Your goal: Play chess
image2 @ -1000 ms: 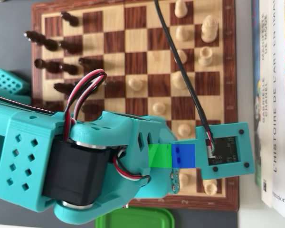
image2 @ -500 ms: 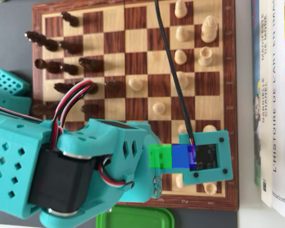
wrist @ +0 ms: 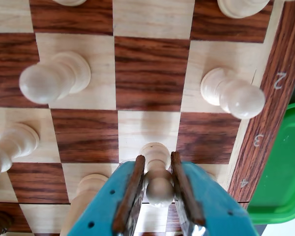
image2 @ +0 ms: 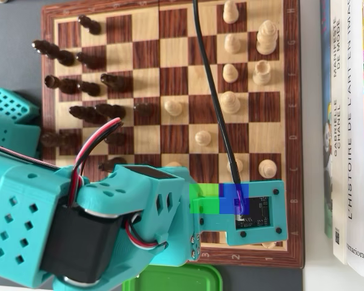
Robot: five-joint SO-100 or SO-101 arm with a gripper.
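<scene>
Wrist view: gripper [wrist: 159, 189] has its two fingers [wrist: 130, 194] closed in around a white pawn [wrist: 157, 174], one on each side of the neck just below the head. Jaws are narrow, only the pawn's width apart, and the brown pads look to be touching it. Pawn's base is over a light square near the rank-number edge of the chessboard [wrist: 265, 123], roughly level with the "3"–"4" marks. Can't tell whether the base is off the board yet; I'd call it gripped and lifted.

Other white pawns close by: one [wrist: 54, 78] two files over toward the board centre, one [wrist: 233, 93] on a light square against the numbered edge, both well apart from the fingers. Another white piece [wrist: 86, 196] sits just beside the left finger in this view, so clearance on that side is tight.

Overhead view: game is mid-opening. Dark pieces [image2: 79, 85] cluster along the left edge of the board, white pieces [image2: 230, 73] are spread over the right half, and a few pawns are advanced to the middle. The arm [image2: 109, 224] covers the bottom edge, so the held pawn isn't visible there. Green lid [image2: 176, 279] lies just off the board's bottom edge.

Progress: grasp done. Still left are setting the pawn down on the target square and the release. Target square unknown from these views.
</scene>
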